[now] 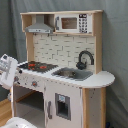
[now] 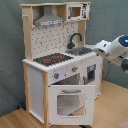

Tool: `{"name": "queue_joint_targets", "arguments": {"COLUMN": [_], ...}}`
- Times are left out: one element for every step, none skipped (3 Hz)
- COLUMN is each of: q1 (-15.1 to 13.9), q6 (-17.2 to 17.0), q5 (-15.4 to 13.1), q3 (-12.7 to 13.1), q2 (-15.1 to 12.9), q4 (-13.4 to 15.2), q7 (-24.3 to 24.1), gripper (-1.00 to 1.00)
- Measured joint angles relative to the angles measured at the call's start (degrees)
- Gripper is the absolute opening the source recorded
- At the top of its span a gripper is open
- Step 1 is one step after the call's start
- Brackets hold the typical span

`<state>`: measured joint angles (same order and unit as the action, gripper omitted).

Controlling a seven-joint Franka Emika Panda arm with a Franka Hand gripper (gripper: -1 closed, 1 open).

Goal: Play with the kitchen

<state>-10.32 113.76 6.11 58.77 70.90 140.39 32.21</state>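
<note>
While the hand is open and empty, the kitchen (image 2: 60,70) oven door (image 2: 70,101) hangs open.

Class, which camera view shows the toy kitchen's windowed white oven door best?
The second exterior view: the windowed white oven door faces that camera, swung open and whole. The first exterior view shows only the dark oven opening at its lower left.

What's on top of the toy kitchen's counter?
On the white and light-wood toy kitchen's countertop sit a black hob with red rings, a grey sink and a curved black faucet. The sink's inside is too dim to tell what it holds.
</note>
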Motion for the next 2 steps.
{"name": "queue_joint_targets", "arguments": {"q1": [-0.1, -0.2], "q6": [0.0, 0.5], "q5": [2.9, 5.7], "q3": [-0.4, -0.2], "q2": [-4.3, -9.8], "q4": [1.3, 1.4], "q7": [2.5, 4.7], "gripper": [1.00, 1.00]}}
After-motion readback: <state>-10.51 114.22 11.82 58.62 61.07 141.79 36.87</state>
